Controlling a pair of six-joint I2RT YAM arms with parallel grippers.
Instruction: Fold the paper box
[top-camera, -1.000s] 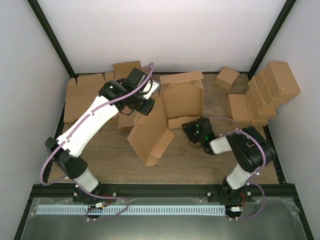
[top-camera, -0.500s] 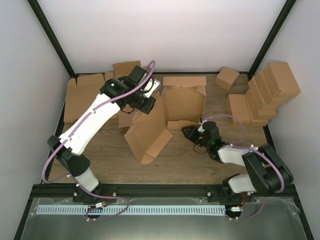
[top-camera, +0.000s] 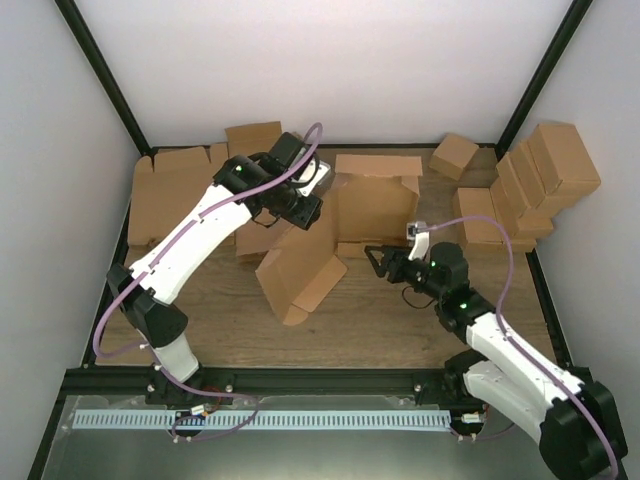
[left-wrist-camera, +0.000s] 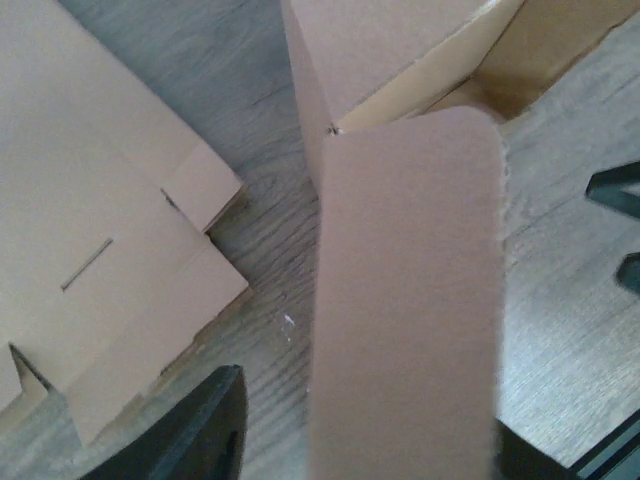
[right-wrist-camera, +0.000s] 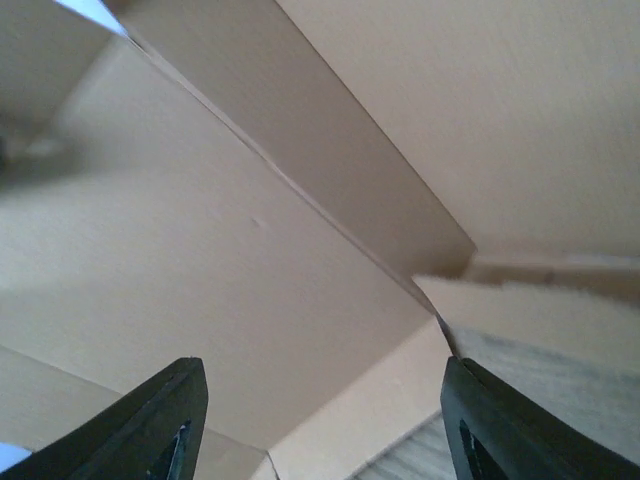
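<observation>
The paper box (top-camera: 365, 205) stands half-formed at mid-table, one brown panel upright at the back and a long panel (top-camera: 300, 265) sloping down toward the front left. My left gripper (top-camera: 306, 207) sits at the top of that sloping panel. In the left wrist view a rounded flap (left-wrist-camera: 405, 300) runs between the fingers of the left gripper (left-wrist-camera: 365, 410), with a clear gap to the left finger (left-wrist-camera: 190, 430), so it is open. My right gripper (top-camera: 378, 262) points left at the box's lower right side, open; in its wrist view the right gripper (right-wrist-camera: 322, 370) faces cardboard panels (right-wrist-camera: 220, 280) with nothing between the fingers.
Flat cardboard blanks (top-camera: 170, 195) lie at the back left, also seen as flat blanks (left-wrist-camera: 90, 250) beside the box. Ready-made small boxes (top-camera: 530, 190) pile at the right, one lone box (top-camera: 453, 155) behind. Black frame posts and walls close in the sides.
My left gripper has opened and let go of the flap it pinched. The right arm has risen and its gripper has opened wider. The box's rear panel has shifted a little right.
</observation>
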